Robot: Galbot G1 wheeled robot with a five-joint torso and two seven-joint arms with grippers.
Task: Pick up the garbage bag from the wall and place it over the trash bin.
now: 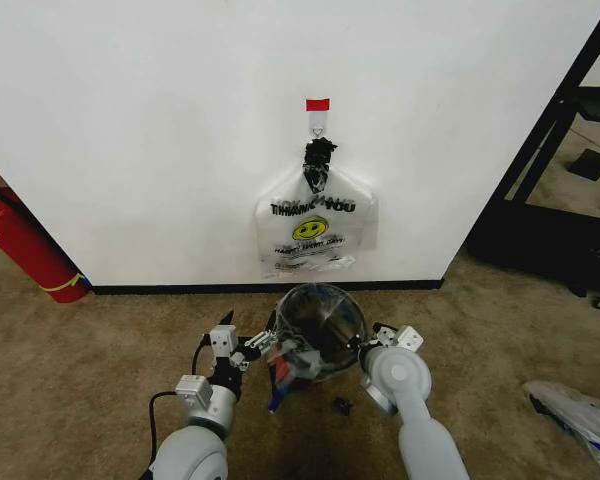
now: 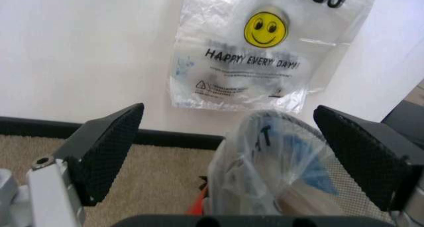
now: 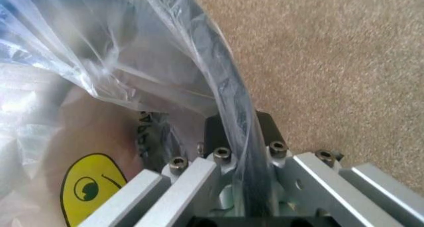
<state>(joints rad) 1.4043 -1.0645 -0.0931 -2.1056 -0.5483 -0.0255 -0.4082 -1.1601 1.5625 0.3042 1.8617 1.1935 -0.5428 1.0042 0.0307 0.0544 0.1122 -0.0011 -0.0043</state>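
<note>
Crinkly plastic, the bag (image 1: 315, 330), is already draping over the bin (image 3: 229, 105). The right end effector (image 3: 229, 160) is pinching bag to rim; the left end effector (image 2: 245, 152) is hanging apart. Next probably: seating the near edge.

I've got my left gripper (image 2: 229, 152) spread wide; my right gripper (image 3: 232, 137) (low, arm bent) is clamped.

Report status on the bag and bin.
Left gripper open beside trash bin. Right gripper clamps garbage bag at bin rim. Nothing in the way.
</note>
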